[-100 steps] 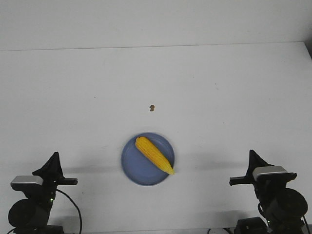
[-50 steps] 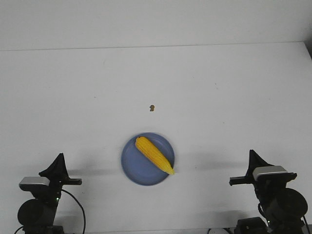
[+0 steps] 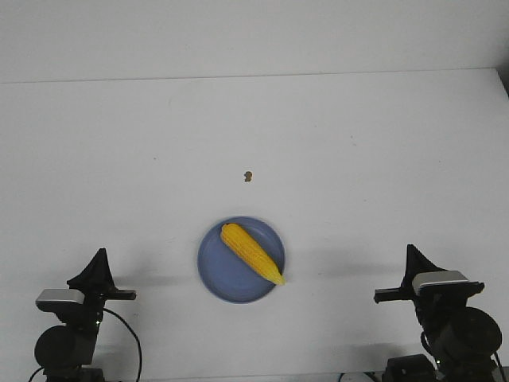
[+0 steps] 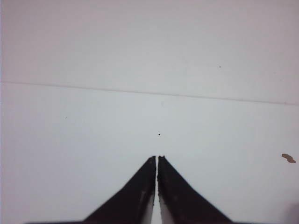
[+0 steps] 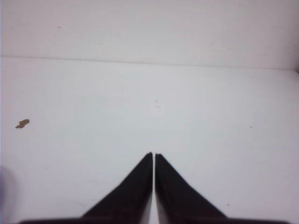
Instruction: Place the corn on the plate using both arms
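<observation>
The yellow corn (image 3: 251, 252) lies diagonally on the blue plate (image 3: 219, 274) near the table's front middle, its pointed end toward the plate's front right rim. My left gripper (image 3: 99, 255) is shut and empty at the front left, well clear of the plate; the left wrist view shows its fingertips (image 4: 157, 157) together over bare table. My right gripper (image 3: 411, 251) is shut and empty at the front right; the right wrist view shows its fingertips (image 5: 153, 154) together. Neither wrist view shows the corn.
A small brown speck (image 3: 248, 176) lies on the white table behind the plate; it also shows in the left wrist view (image 4: 288, 158) and the right wrist view (image 5: 22, 123). The table's far edge meets a white wall.
My left arm has moved lower, shifting slightly right. The right arm, the corn and the plate have not moved.
</observation>
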Robot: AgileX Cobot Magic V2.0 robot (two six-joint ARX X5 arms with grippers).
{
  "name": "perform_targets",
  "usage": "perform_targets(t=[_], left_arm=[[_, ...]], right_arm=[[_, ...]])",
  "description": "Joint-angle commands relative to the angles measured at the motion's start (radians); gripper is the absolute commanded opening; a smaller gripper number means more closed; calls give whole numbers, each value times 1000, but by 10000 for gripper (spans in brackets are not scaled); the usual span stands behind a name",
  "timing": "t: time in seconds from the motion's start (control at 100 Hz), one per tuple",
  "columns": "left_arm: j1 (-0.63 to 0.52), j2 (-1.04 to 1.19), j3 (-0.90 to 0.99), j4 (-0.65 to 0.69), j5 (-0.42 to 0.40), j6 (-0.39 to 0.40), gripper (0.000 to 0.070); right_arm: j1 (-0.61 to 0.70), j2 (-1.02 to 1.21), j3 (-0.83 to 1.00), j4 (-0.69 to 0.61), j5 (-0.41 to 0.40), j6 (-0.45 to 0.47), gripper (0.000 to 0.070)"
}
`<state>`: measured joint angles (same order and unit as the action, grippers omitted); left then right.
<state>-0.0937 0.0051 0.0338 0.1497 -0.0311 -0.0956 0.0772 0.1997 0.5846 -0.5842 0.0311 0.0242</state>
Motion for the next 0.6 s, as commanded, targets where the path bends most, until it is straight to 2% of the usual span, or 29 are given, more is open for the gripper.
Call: perform_targets(t=[0.0, 0.59], left_arm=[[1, -2, -20, 15, -2, -2, 15], [1, -2, -20, 9, -2, -2, 15]], right_arm=[[0, 2, 10, 15, 3, 10, 10], [0, 2, 10, 15, 3, 10, 10]])
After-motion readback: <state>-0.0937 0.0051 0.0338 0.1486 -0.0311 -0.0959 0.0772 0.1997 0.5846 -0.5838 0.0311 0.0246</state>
